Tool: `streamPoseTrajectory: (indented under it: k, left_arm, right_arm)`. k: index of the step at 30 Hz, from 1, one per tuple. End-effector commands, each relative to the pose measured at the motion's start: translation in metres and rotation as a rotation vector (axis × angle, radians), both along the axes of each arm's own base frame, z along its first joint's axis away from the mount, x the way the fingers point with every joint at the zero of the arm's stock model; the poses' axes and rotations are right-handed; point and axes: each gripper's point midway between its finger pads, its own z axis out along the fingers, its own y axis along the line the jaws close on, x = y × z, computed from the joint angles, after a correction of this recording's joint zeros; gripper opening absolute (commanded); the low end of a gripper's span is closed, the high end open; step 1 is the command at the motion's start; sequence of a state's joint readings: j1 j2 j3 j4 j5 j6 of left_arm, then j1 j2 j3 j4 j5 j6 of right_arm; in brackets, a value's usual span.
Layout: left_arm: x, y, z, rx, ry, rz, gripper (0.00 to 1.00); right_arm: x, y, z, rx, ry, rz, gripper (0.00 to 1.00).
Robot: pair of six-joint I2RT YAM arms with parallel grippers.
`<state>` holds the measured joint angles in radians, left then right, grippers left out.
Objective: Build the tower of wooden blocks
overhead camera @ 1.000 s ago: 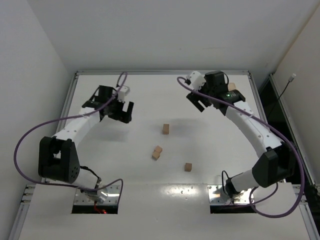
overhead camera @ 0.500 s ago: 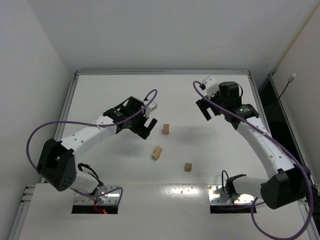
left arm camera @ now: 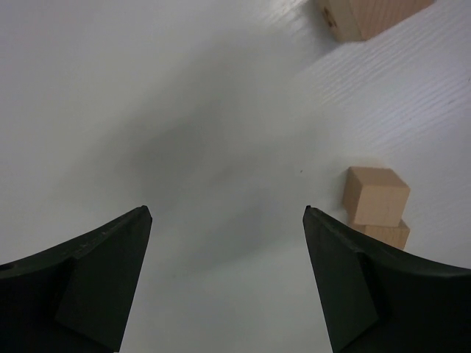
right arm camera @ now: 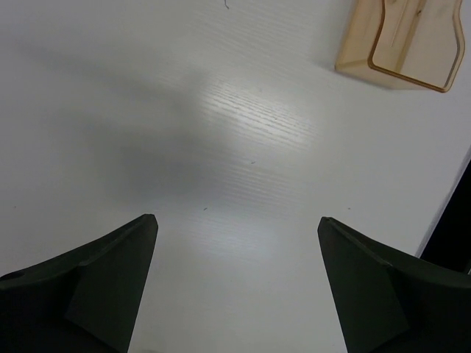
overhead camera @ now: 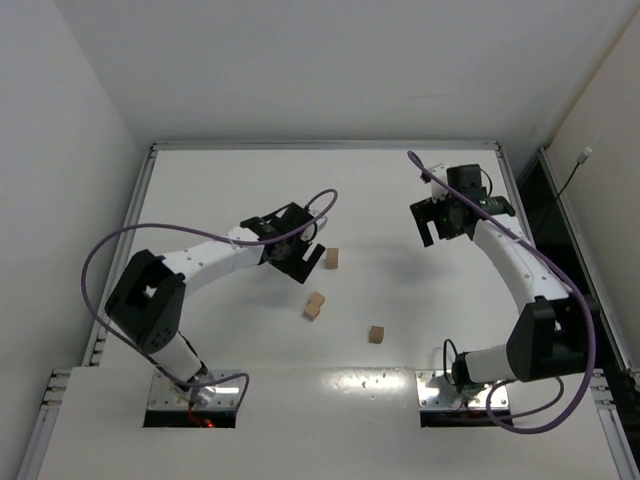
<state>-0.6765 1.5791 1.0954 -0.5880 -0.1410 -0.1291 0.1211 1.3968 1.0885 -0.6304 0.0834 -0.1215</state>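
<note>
Several small light-brown wooden cubes lie on the white table. One cube (overhead camera: 332, 258) lies mid-table, and it also shows at the top edge of the left wrist view (left arm camera: 368, 15). Two touching cubes (overhead camera: 316, 305) lie nearer the front, and they also show in the left wrist view (left arm camera: 377, 197). A single cube (overhead camera: 376, 334) lies to the front right. My left gripper (overhead camera: 308, 265) is open and empty, just left of the mid-table cube, with bare table between its fingers (left arm camera: 227, 212). My right gripper (overhead camera: 428, 228) is open and empty over bare table at the right (right arm camera: 237, 219).
A translucent amber plastic tray (right arm camera: 401, 40) lies beyond the right gripper, near the table's far right edge. The table has a raised metal rim (overhead camera: 320, 146), and white walls close it in at the back and on the left.
My left arm has swung right from the table's left side to just beside the mid-table cube. My right gripper has moved right and slightly nearer. The cubes have not moved.
</note>
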Motion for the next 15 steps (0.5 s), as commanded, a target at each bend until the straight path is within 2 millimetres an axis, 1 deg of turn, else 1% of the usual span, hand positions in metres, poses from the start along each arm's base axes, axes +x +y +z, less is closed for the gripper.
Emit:
streamPoseTrajectory:
  k: [1, 2, 3, 4, 5, 6, 7, 8, 9, 10, 11, 12, 13, 14, 15]
  left_arm:
    - [0.017, -0.035, 0.012, -0.11, -0.011, 0.044, 0.82]
    - [0.018, -0.04, 0.013, -0.134, -0.012, 0.034, 0.82]
    - [0.021, -0.044, 0.013, -0.143, -0.016, 0.041, 0.82]
    - [0.015, -0.052, 0.013, -0.143, -0.006, 0.025, 0.8]
    - [0.015, -0.058, 0.013, -0.15, -0.005, 0.022, 0.79]
    - [0.012, -0.062, 0.013, -0.15, -0.004, 0.009, 0.79]
    - [0.006, -0.068, 0.013, -0.144, -0.008, -0.01, 0.79]
    - [0.002, -0.073, 0.013, -0.154, 0.003, -0.028, 0.75]
    - [-0.002, -0.077, 0.013, -0.16, 0.01, -0.042, 0.74]
    - [-0.005, -0.08, 0.009, -0.153, 0.018, -0.052, 0.72]
    - [-0.013, -0.082, 0.005, -0.143, 0.03, -0.071, 0.72]
    - [-0.02, -0.084, 0.004, -0.15, 0.04, -0.087, 0.72]
    - [-0.026, -0.077, -0.003, -0.135, 0.055, -0.086, 0.72]
    - [-0.031, -0.081, 0.002, -0.151, 0.039, -0.103, 0.72]
    - [-0.036, -0.083, 0.002, -0.158, 0.04, -0.107, 0.72]
  right_arm:
    - [0.006, 0.012, 0.021, 0.072, -0.024, 0.039, 0.87]
    - [0.006, 0.016, 0.021, 0.09, -0.022, 0.053, 0.87]
    - [0.003, 0.016, 0.016, 0.104, 0.005, 0.053, 0.87]
    - [0.001, 0.016, 0.014, 0.124, 0.018, 0.055, 0.87]
    - [0.0, 0.019, 0.015, 0.138, 0.019, 0.065, 0.87]
    - [-0.002, 0.017, 0.014, 0.154, 0.021, 0.063, 0.87]
    - [-0.007, 0.017, 0.006, 0.153, 0.034, 0.062, 0.87]
    - [-0.008, 0.014, 0.006, 0.154, 0.024, 0.054, 0.87]
    - [-0.011, 0.015, 0.001, 0.154, 0.035, 0.07, 0.87]
    - [-0.014, 0.014, -0.001, 0.148, 0.04, 0.079, 0.87]
    - [-0.016, 0.011, -0.002, 0.143, 0.048, 0.076, 0.87]
    - [-0.019, 0.011, -0.007, 0.142, 0.06, 0.075, 0.87]
    - [-0.019, 0.009, -0.004, 0.128, 0.05, 0.081, 0.87]
    - [-0.019, 0.005, -0.004, 0.128, 0.049, 0.07, 0.87]
    - [-0.019, 0.005, -0.004, 0.128, 0.049, 0.07, 0.87]
